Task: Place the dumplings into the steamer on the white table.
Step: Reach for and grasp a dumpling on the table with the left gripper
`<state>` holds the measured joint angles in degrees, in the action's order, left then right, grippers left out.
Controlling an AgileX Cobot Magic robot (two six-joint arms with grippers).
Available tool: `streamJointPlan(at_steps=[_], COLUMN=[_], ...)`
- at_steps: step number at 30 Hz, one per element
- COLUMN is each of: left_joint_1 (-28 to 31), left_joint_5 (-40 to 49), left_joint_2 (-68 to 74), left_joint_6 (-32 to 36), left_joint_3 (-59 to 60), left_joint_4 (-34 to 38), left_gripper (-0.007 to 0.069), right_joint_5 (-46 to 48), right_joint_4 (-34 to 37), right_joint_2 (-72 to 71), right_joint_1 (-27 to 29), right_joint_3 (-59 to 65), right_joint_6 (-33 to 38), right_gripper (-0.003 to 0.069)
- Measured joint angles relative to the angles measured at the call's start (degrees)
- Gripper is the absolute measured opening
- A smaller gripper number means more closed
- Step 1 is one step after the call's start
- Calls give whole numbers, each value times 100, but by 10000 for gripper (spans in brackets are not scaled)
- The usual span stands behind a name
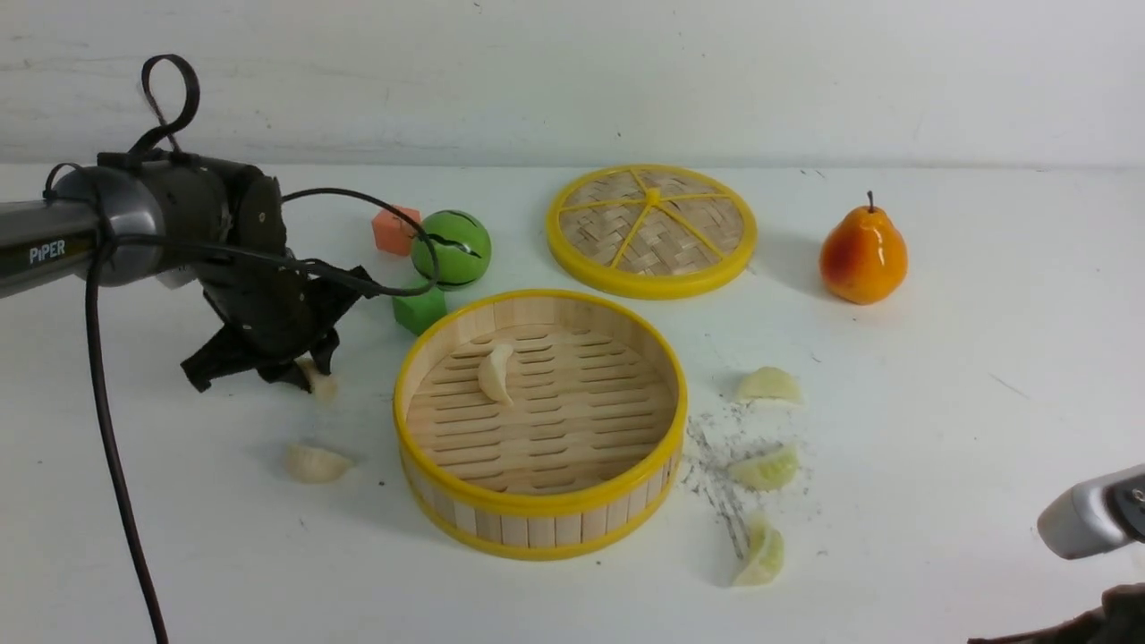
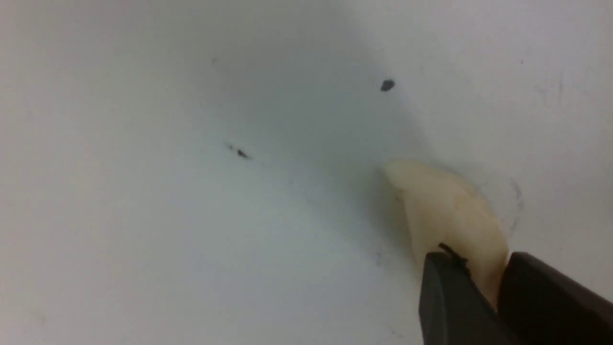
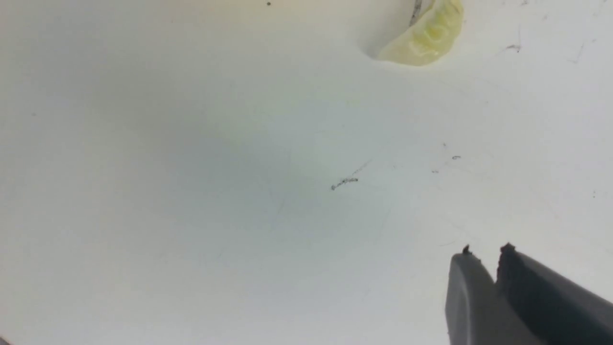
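The steamer stands mid-table with one cream dumpling on its slats. Left of it, low over the white table, my left gripper is shut on another cream dumpling. The left wrist view shows that dumpling pinched between the dark fingers, its far end at the table. A third cream dumpling lies nearer the front. Three pale green dumplings lie right of the steamer. My right gripper is slightly open and holds nothing, with one green dumpling some way ahead of it.
The woven yellow-rimmed lid lies behind the steamer, with a pear to its right. A green ball, an orange block and a green block sit behind the steamer on the left. My right arm is at the front right corner.
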<state>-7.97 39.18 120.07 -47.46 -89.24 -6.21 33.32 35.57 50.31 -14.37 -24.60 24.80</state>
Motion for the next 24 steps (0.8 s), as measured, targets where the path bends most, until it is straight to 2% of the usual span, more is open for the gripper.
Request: streamJointPlan(at_steps=[2, 3, 4, 5, 10, 13, 16, 19, 21, 23, 24], left_joint_1=[0, 0, 0, 0, 8, 8, 12, 14, 14, 14, 14], left_joint_5=[172, 187, 368, 466, 1348, 1551, 1515, 1386, 1285, 1147, 1117], left_joint_2=[0, 0, 0, 0, -13, -101, -153, -118, -51, 50, 78], left_joint_6=[665, 716, 1142, 1278, 2180, 2290, 2004, 1740, 1664, 1620, 1620], left_joint_3=[-77, -77, -174, -219, -602, -802, -865, -865, -865, -865, -865], left_joint_4=[-35, -35, -35, -35, 137, 230, 241, 158, 94, -1, -27], left_gripper=[52, 50, 6, -11, -15, -15, -13, 22, 85, 195, 213], right_joint_5=[0, 0, 0, -5, -5, -5, -10, -10, -10, -10, -10], right_joint_4=[0, 0, 0, 0, 0, 0, 0, 0, 0, 0, 0], right_joint_2=[0, 0, 0, 0, 0, 0, 0, 0, 0, 0, 0], right_joint_1=[0, 0, 0, 0, 0, 0, 0, 0, 0, 0, 0], right_joint_3=[0, 0, 0, 0, -4, -4, -4, -4, -4, -4, -4], right_joint_6=[0, 0, 0, 0, 0, 0, 0, 0, 0, 0, 0], right_gripper=[86, 86, 87, 88, 94, 97, 101, 104, 104, 104, 104])
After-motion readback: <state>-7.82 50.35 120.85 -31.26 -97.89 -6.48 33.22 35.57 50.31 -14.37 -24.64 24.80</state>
